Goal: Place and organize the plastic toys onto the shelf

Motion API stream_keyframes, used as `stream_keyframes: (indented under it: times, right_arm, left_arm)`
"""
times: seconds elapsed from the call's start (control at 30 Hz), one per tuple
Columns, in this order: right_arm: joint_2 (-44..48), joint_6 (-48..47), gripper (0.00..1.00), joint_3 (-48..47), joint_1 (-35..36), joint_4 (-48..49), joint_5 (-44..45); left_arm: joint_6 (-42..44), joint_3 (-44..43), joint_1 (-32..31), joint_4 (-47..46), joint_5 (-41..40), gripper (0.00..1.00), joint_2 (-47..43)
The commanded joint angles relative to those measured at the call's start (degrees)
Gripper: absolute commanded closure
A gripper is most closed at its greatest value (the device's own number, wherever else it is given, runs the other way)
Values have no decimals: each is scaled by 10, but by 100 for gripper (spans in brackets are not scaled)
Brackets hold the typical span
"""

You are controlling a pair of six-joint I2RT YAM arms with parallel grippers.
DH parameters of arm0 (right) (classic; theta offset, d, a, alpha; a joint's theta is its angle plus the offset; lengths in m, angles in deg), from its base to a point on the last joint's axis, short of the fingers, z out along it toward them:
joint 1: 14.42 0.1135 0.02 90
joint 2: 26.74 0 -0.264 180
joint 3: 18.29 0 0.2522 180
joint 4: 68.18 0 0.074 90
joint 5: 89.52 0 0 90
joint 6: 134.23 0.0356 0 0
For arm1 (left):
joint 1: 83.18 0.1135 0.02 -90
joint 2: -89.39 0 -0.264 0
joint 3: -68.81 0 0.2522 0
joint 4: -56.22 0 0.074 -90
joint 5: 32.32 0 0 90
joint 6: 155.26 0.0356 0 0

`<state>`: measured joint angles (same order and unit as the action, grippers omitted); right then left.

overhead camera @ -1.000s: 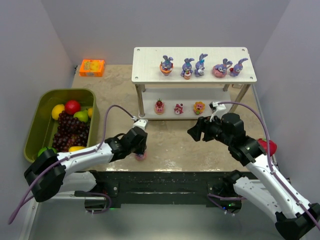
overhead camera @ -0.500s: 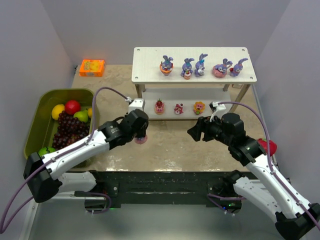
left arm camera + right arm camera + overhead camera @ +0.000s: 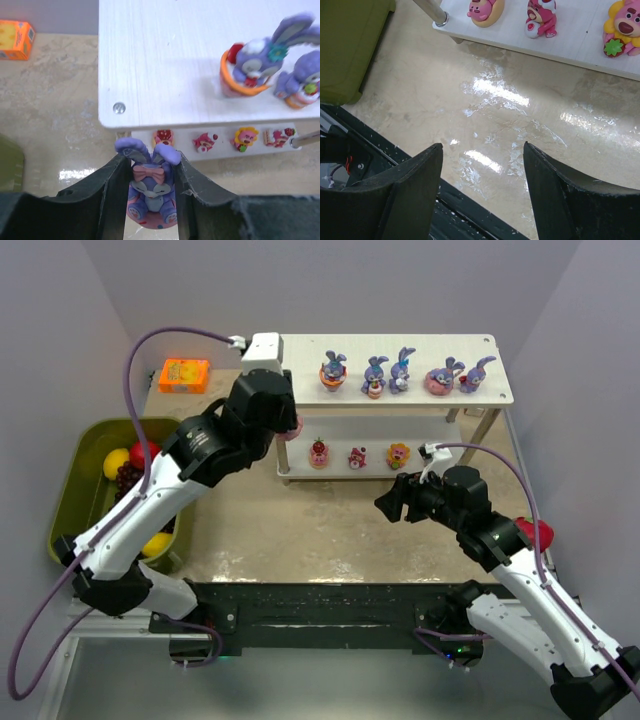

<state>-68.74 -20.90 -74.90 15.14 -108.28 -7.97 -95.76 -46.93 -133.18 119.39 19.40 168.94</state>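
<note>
Clearly, the left gripper (image 3: 150, 197) is clamped on a purple-blue bunny (image 3: 149, 187), one dark finger against each of its sides. The bunny has two long ears that flop outward, a pink bow between them, closed eyes and a pale muzzle, and it sits on a pink donut base. In the wrist view it is upright, its ears toward the shelf (image 3: 150, 60). In the overhead view only a bit of pink shows under the gripper (image 3: 288, 428), which hangs just off the shelf's (image 3: 300, 380) front left corner, above the table (image 3: 330, 525).

The pale wood-grain top board carries five other bunnies (image 3: 375, 376) in a row from left of its middle to near its right end; the leftmost (image 3: 250, 67) sits in an orange cup. The left part of the board is bare. On the lower board stand small pink, red and yellow figures (image 3: 202, 142), four of them in the left wrist view.

The right gripper (image 3: 392, 502) hovers low over the table in front of the shelf, its fingers (image 3: 415, 185) wide apart with nothing between them. Its camera shows three of the figures (image 3: 540, 17) on the lower board.
</note>
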Motion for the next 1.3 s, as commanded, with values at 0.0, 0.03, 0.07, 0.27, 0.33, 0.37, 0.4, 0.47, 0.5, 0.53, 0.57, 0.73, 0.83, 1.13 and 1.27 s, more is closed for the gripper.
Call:
stream_keyframes:
  times: [0.0,0.03,0.07,0.27,0.33,0.37,0.4,0.47,0.5,0.53,0.57,0.73,0.83,1.13,1.27]
  right_arm:
    - [-5,-7,31,-10,1,17,12]
    - [-5,-8,31,-10,1,17,12]
    - [-6,-8,31,-10,1,17,13]
    - [-9,-10,31,-12,1,15,14]
    - [-9,-11,31,-13,1,14,14]
    - [-8,-10,31,-13,1,13,14]
    - [-8,-11,31,-12,1,12,14]
    - [-5,-11,31,-12,1,11,16]
    - [-5,-10,31,-11,1,10,17]
    - [-4,-11,31,-11,1,10,17]
    - [-4,-10,31,-11,1,9,17]
    - [-5,-10,31,-9,1,9,17]
    - [-5,-9,31,-9,1,10,16]
    - [-4,-8,31,-9,1,10,15]
    - [-2,-8,31,-7,1,9,16]
  left_arm:
    - [59,-118,2,5,-41,100,51]
    - [74,-127,2,-1,-43,100,58]
    - [79,-135,3,-13,-45,100,73]
    - [90,-212,23,-19,-61,100,130]
    - [98,-225,39,-28,-47,100,145]
    - [101,-228,46,-29,-34,99,150]
    - [105,-240,56,-30,-26,99,155]
    - [123,-253,68,-30,14,93,174]
    - [133,-265,77,-31,30,92,179]
    - [144,-270,81,-31,39,91,190]
    - [149,-276,84,-31,53,90,194]
    - [163,-293,115,-29,115,86,212]
    - [164,-295,122,-21,121,85,220]
    - [159,-311,129,2,144,69,246]
    - [157,-323,131,8,147,64,256]
